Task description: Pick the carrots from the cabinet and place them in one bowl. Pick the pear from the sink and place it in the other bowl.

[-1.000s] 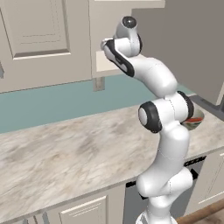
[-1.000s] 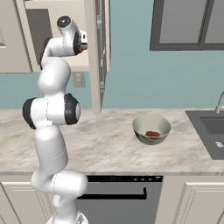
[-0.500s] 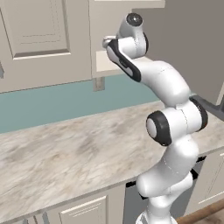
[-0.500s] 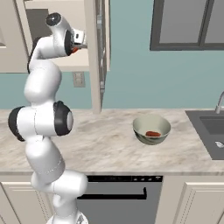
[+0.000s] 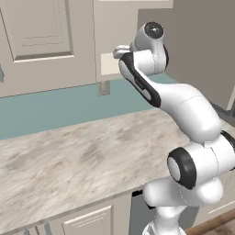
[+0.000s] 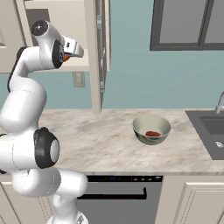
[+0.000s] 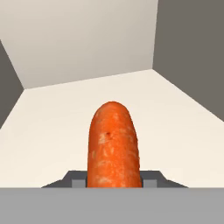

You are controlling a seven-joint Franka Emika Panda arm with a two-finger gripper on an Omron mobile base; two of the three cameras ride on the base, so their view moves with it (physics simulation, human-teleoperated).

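Note:
My gripper (image 7: 113, 182) is shut on an orange carrot (image 7: 113, 144), held just above the pale shelf (image 7: 48, 127) inside the cabinet (image 6: 91, 52). In the right base view the hand reaches into the open cabinet and a bit of the held carrot (image 6: 65, 57) shows beside it. The cream-interior bowl (image 6: 144, 124) stands on the counter with another carrot (image 6: 152, 134) lying in it. The sink (image 6: 209, 129) is at the far right. The pear and the other bowl are out of view.
An open cabinet door (image 6: 98, 57) hangs edge-on just right of the hand. The marble counter (image 5: 82, 156) runs below the cabinet. A wall socket (image 6: 78, 79) and a window (image 6: 188, 24) are on the teal wall. A faucet (image 6: 220, 103) rises by the sink.
The arm's elbow and lower joints have swung outward and down while the hand stays at the cabinet shelf with the carrot in it. The bowl has not moved.

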